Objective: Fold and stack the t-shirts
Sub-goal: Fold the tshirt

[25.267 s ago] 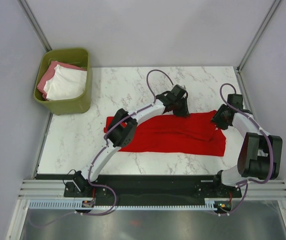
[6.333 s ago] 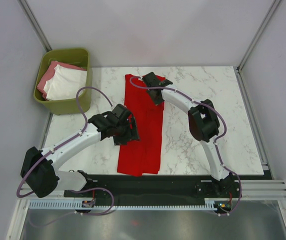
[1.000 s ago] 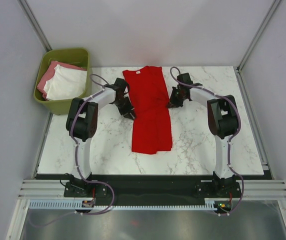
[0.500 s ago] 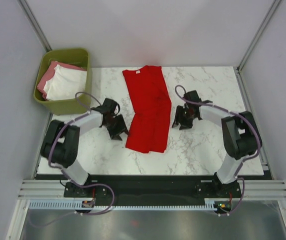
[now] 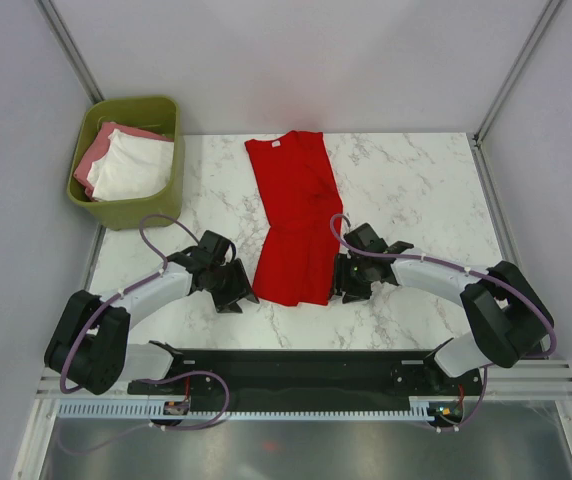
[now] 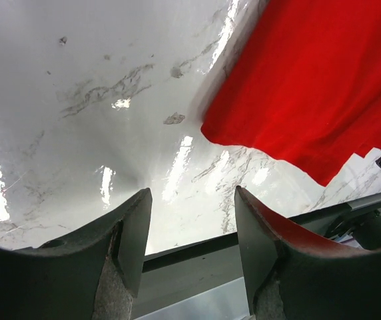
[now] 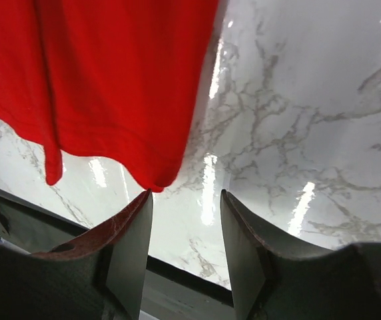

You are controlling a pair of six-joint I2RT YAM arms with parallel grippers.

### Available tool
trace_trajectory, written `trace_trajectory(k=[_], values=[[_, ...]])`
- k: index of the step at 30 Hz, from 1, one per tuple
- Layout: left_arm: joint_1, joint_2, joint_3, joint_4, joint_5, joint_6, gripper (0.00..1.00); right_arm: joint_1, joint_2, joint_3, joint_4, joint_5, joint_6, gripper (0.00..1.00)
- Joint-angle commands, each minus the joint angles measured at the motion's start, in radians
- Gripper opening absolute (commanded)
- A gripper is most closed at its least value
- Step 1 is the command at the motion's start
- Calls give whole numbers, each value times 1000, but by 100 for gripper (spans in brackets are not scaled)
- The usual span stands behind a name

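Left claw (image 5: 230, 289) is spread about halfway and holds nothing. In its wrist view the gap between the fingers (image 6: 129, 235) frames bare counter (image 5: 416, 190), and the near-left hem corner of the red t-shirt (image 5: 296, 215) sits just beside it, not pinched.

Right claw (image 5: 344, 286) is also spread about halfway and empty. The shirt's near-right hem corner lies just ahead of the gap and is not between the fingers. Can't tell from either wrist view whether the fingertips touch the counter.

Both arms are low and folded, elbows swung out to the sides. Left arm (image 5: 151, 290) reaches inward from the left and right arm (image 5: 436, 272) from the right. The claws flank the shirt's near end.

The red t-shirt lies flat mid-counter as a long narrow strip. The collar with its white neck label (image 5: 275, 144) is at the far end and the hem is toward the arm bases.

An olive-green bin (image 5: 131, 213) stands at the far-left corner of the counter. It holds a white t-shirt (image 5: 131, 170) bunched on top of a pink t-shirt (image 5: 94, 158), whose edge shows at the left.
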Motion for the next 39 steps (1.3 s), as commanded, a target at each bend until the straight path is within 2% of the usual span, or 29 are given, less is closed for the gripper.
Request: trace_trajectory(k=[1, 7, 10, 15, 16, 17, 20, 30, 39], values=[[1, -22, -4, 26, -14, -25, 61, 30, -10, 8, 65, 29, 76, 53], [4, 5, 32, 24, -16, -6, 61, 35, 35, 60, 88, 32, 121, 53], [10, 31, 63, 17, -16, 5, 61, 35, 80, 80, 85, 51, 145, 47], [18, 71, 112, -9, -27, 32, 61, 67, 125, 95, 80, 71, 161, 33], [18, 73, 125, -14, -28, 34, 61, 70, 131, 97, 69, 72, 158, 28], [17, 82, 128, -25, -28, 38, 61, 70, 128, 95, 56, 78, 153, 18], [17, 70, 125, -34, -22, 43, 61, 70, 94, 77, 3, 109, 138, 6], [-16, -4, 5, -29, -19, -6, 57, 70, 65, 31, -9, 109, 116, 6], [-17, 56, 46, 9, -16, -32, 52, 72, 88, 69, -33, 104, 90, 5]])
